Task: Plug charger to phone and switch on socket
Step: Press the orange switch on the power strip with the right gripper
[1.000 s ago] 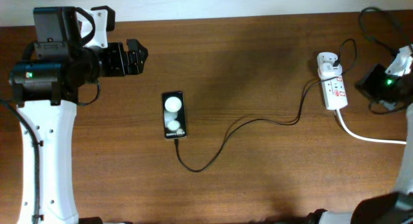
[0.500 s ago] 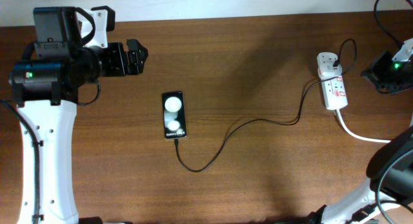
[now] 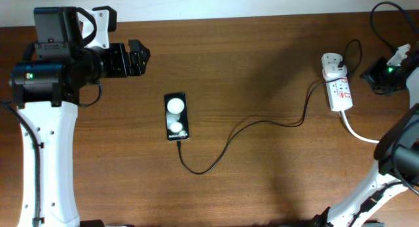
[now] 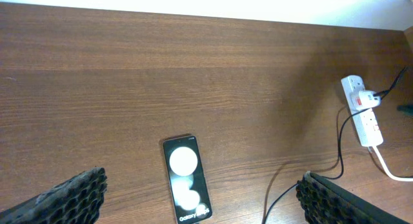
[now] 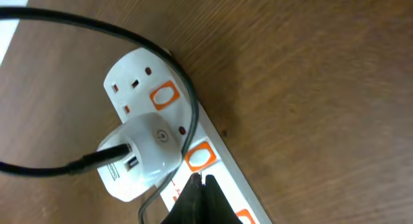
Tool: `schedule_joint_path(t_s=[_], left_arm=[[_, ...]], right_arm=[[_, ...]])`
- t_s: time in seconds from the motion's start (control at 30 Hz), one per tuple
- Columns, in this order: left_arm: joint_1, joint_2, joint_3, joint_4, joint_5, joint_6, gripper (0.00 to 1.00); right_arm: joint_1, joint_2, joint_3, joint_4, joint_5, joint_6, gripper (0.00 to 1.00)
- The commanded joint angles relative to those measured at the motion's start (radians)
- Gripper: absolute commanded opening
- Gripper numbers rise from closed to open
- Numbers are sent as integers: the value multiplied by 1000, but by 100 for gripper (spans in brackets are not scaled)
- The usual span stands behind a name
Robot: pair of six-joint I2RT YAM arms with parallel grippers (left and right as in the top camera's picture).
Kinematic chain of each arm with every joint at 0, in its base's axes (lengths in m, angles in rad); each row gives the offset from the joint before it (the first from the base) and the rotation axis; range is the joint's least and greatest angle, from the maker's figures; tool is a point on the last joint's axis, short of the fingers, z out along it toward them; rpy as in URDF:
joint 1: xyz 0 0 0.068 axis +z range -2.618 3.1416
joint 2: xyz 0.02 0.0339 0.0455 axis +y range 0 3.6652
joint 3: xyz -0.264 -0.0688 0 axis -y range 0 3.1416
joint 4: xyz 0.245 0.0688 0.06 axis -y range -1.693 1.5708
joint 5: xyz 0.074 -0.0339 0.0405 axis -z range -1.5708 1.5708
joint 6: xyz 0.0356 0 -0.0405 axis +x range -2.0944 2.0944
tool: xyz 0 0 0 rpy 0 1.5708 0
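Observation:
The phone lies flat at centre-left, screen up; it also shows in the left wrist view. The thin black charger cable runs from the phone's bottom edge, where its tip meets the phone, in a loop to the white adapter on the socket. My left gripper is open and hangs above and behind the phone. My right gripper is just right of the socket. In the right wrist view it is shut and empty, its tip beside an orange switch on the socket.
The socket's thick white cord runs off to the right. A white adapter sits in the strip, with the black cable curving over it. The table's far edge meets a white wall.
My right gripper has moved down, closer to the table, and its arm has swung round. The left arm, phone and cable have not moved.

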Motion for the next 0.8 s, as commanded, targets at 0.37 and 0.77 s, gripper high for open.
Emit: schedule_joint_path(t_s=[0.37,0.77], left_arm=[[3,-7,17,-1,-4,5,99],[3,-7,17,-1,-4,5,99]], right_arm=[[89,129,14,69,21,11,4],[119,135,10,-24,21,15,4]])
